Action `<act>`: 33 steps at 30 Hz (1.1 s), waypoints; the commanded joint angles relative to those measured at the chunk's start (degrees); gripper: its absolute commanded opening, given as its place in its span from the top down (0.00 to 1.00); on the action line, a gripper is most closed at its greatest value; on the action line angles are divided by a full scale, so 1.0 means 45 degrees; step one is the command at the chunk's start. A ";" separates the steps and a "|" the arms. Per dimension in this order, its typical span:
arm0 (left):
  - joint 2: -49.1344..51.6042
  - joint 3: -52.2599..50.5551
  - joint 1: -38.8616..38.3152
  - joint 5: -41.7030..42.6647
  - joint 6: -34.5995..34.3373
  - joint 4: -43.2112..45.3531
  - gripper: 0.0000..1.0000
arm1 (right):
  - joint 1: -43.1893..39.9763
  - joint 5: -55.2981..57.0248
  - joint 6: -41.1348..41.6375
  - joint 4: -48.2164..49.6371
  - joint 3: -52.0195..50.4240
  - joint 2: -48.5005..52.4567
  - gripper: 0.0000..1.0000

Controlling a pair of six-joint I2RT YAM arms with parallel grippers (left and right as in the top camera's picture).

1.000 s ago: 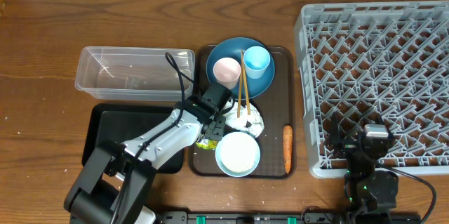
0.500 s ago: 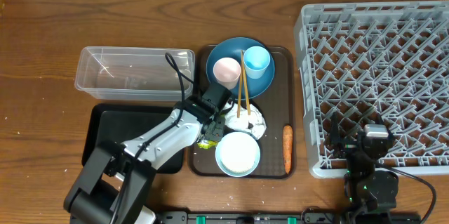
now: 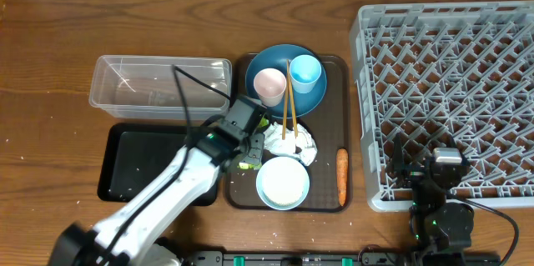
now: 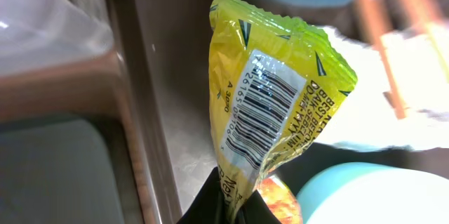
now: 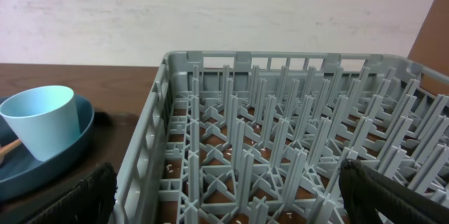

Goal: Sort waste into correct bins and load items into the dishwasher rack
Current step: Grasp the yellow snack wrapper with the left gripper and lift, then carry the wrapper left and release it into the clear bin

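My left gripper (image 4: 228, 210) is shut on the lower end of the yellow-green snack wrapper (image 4: 273, 97), which stands up off the brown serving tray (image 4: 168, 112). Overhead, the left gripper (image 3: 250, 139) hangs over the tray's left side and the wrapper (image 3: 261, 122) shows at its tip. The crumpled white tissue (image 3: 296, 141) and white bowl (image 3: 282, 183) lie beside it, the carrot (image 3: 341, 176) to the right. The blue plate (image 3: 275, 62) carries the pink-inside cup (image 3: 269, 84), light blue cup (image 3: 306, 72) and chopsticks (image 3: 289, 103). My right gripper (image 5: 231, 203) is open at the dishwasher rack (image 5: 280, 147).
The clear tub (image 3: 158, 89) lies left of the serving tray, with the black tray (image 3: 138, 162) in front of it. The grey rack (image 3: 450, 74) fills the right side, and the right arm sits at its front edge. The rack is empty.
The left jaws have closed on the snack wrapper and lifted it off the serving tray; the left arm has shifted slightly up and left. The right arm has not moved.
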 commanded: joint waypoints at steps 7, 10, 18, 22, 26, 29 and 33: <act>-0.3007 -0.0083 -0.0058 -0.4580 -0.0447 0.1039 0.94 | -0.0044 0.0102 -0.0058 -0.0049 -0.0015 -0.0044 0.01; -0.3191 -0.0083 0.0005 -0.6018 -0.0447 0.2200 0.94 | -0.0044 0.0102 -0.0058 -0.0049 -0.0015 -0.0044 0.01; -0.1797 -0.0097 0.1666 -0.6436 -0.0447 0.4517 0.94 | -0.0044 0.0102 -0.0058 -0.0049 -0.0015 -0.0044 0.01; -0.0763 -0.0097 0.2924 -0.6358 -0.0481 0.5221 0.94 | -0.0044 0.0102 -0.0058 -0.0049 -0.0015 -0.0044 0.01; 0.0092 -0.0097 0.3832 -0.6309 -0.1209 0.5333 0.94 | -0.0044 0.0102 -0.0058 -0.0049 -0.0015 -0.0044 0.01; 0.0607 -0.0097 0.4294 -0.5756 -0.1209 0.5615 0.94 | -0.0044 0.0102 -0.0058 -0.0049 -0.0015 -0.0044 0.01; 0.1185 -0.0097 0.4707 -0.5032 -0.1209 0.5911 0.94 | -0.0044 0.0102 -0.0058 -0.0049 -0.0015 -0.0044 0.01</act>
